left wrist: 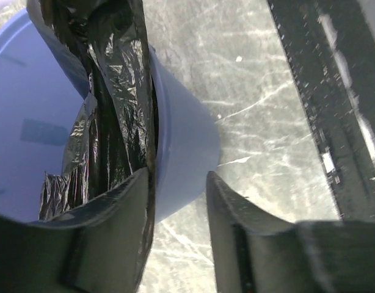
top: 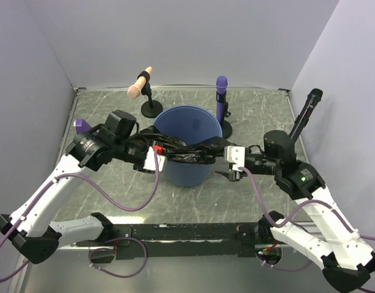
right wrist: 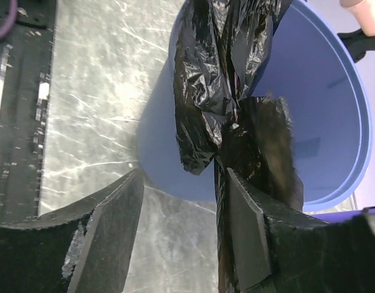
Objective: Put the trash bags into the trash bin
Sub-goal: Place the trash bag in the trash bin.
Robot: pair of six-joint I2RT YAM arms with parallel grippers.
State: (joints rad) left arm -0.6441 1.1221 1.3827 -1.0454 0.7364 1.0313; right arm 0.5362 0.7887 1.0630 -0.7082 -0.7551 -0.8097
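The blue trash bin stands mid-table. A black trash bag lies stretched across the bin's near rim and hangs partly inside. My left gripper is at the bin's left rim and my right gripper at its right rim. In the left wrist view my left gripper is open, with the bag draped past the left finger and the bin behind the gap. In the right wrist view my right gripper is open, with the bag clinging to the right finger over the bin.
A beige microphone on a stand and a purple one stand just behind the bin. A purple object lies at the left wall. A black pole leans at the right. Walls enclose the table on three sides.
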